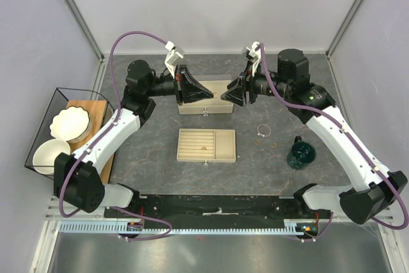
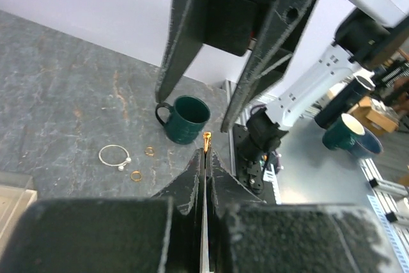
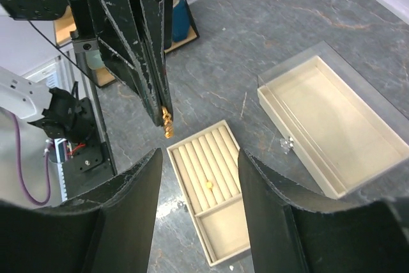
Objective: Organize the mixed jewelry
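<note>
My left gripper is raised over the back middle of the table. It is shut on a small gold piece, which sticks out past the tips and also shows in the right wrist view. My right gripper faces it tip to tip, open and empty. A thin silver hoop and two small gold rings lie on the table, to the right in the top view. The beige slotted tray holds one gold ring in a slot.
A dark green mug stands to the right, near the hoop. A second shallow beige box lies behind the tray, under the grippers. A wire basket at the left holds two white bowls on a wooden board.
</note>
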